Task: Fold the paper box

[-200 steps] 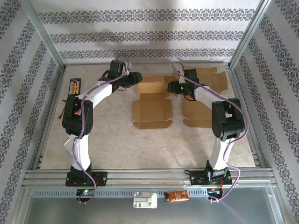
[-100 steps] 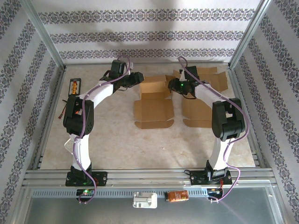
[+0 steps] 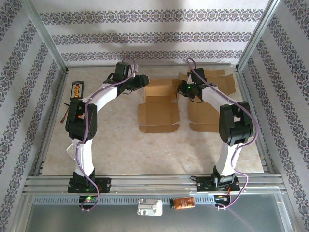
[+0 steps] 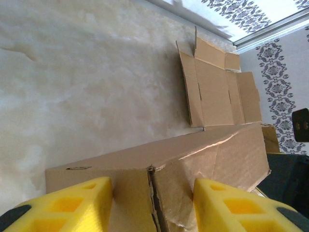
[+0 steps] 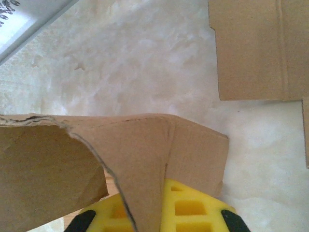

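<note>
The paper box, half formed with its rear wall raised, is seen at the middle of the table's far edge. The left gripper is set at the wall's left end, its yellow fingers parted on either side of the corner; whether the cardboard is clamped cannot be told. The right gripper is pinched on the flap at the wall's right end. A flat cardboard blank lies just beside the box, towards the right edge.
</note>
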`<state>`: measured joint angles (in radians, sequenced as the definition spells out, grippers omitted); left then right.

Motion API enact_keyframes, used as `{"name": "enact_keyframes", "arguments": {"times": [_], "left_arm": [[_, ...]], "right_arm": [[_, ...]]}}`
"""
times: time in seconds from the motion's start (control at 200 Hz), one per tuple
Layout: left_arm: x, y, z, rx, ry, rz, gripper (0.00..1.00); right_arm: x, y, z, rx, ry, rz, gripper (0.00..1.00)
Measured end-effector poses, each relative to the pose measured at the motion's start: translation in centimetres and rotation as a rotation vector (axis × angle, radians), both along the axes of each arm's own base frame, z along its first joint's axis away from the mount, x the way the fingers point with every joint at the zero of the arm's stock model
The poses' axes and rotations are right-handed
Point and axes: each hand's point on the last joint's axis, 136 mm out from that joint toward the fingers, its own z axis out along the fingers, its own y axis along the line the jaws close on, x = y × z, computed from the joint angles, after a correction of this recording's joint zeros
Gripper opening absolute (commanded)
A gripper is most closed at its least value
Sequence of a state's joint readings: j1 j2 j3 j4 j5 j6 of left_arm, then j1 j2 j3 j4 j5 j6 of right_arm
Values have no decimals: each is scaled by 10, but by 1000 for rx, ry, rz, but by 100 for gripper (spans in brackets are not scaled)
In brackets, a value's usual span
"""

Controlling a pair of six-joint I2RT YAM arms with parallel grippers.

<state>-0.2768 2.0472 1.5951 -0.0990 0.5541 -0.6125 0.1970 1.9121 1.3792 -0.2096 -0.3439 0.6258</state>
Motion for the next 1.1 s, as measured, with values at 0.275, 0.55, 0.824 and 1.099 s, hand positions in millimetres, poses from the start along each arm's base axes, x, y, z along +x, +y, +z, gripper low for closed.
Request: {"name": "enact_keyframes", "arguments": {"times": [0.275, 0.55, 0.824, 1.099], "left_arm": [[3, 3, 0, 26, -13, 13, 47], [5, 8, 3, 63, -35, 34, 64], [-12, 22, 35, 116, -123, 65, 93], [-50, 50, 50, 198, -180, 148, 100]], "right_arm": [[0, 8, 5, 41, 19, -16, 0], [-4, 14, 10, 62, 30, -23, 0], [-11, 23, 21, -12, -33, 30, 0], [-13, 26, 15, -122, -70, 57, 0]]}}
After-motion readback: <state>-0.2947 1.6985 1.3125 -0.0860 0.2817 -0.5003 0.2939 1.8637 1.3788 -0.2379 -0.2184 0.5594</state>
